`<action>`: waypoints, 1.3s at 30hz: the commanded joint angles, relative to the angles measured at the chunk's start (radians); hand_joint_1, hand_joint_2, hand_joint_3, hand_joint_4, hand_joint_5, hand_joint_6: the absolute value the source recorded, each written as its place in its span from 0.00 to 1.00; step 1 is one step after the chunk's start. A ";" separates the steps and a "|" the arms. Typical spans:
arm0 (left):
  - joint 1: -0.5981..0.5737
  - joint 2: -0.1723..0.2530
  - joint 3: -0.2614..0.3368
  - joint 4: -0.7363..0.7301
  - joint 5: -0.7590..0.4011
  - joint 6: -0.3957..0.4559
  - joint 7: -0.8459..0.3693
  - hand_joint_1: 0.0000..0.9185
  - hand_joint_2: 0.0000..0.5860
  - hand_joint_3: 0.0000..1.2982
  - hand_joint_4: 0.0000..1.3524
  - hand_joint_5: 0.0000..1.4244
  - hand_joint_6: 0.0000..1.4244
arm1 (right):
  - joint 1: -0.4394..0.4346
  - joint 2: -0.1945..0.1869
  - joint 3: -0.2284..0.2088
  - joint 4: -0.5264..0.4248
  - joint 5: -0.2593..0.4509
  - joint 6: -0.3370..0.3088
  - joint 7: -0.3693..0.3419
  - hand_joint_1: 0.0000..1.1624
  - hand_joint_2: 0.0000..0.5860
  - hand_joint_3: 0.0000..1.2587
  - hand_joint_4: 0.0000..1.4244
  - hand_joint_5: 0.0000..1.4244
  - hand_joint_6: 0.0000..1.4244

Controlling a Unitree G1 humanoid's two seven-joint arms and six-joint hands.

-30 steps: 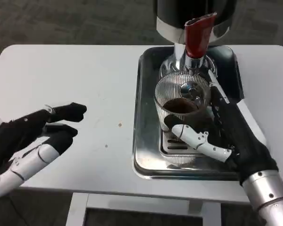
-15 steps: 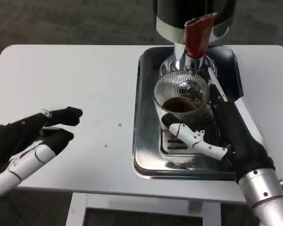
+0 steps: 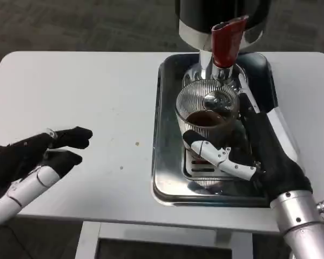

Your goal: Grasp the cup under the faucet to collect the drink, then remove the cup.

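Observation:
A ribbed clear glass cup (image 3: 207, 110) with dark drink in its bottom stands on the drip grate under the chrome faucet (image 3: 217, 100) of the dispenser, below its red lever (image 3: 225, 42). My right hand (image 3: 254, 148) wraps around the cup, its thumb across the front near the base and its fingers along the right side. My left hand (image 3: 29, 164) hovers over the table at the left front, fingers apart and holding nothing.
The dispenser (image 3: 221, 16) stands at the back of a shiny metal tray (image 3: 164, 156) on the white table (image 3: 97, 91). The tray's raised rim lies between the cup and the open tabletop on the left. The table's front edge runs just below both hands.
My right hand has closed in slightly around the cup's base, thumb shifting left and up. My left hand has drawn back a little toward the front left. The cup stays under the faucet.

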 commanded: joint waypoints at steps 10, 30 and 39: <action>0.012 0.015 0.016 0.017 -0.004 -0.008 -0.009 0.06 0.27 0.23 0.20 0.24 0.20 | 0.064 0.019 0.023 0.015 -0.067 0.010 -0.056 0.61 0.38 0.22 0.31 0.41 0.54; -0.049 0.020 -0.031 0.035 0.012 -0.017 -0.012 0.05 0.26 0.23 0.20 0.24 0.19 | 0.138 0.036 -0.026 -0.011 -0.101 -0.114 -0.218 0.67 0.38 0.58 0.66 0.80 1.00; -0.110 0.030 -0.077 0.051 0.025 -0.020 -0.017 0.04 0.26 0.22 0.19 0.23 0.19 | 0.168 0.039 -0.070 -0.040 -0.063 -0.158 -0.229 0.68 0.35 0.69 0.73 0.90 1.00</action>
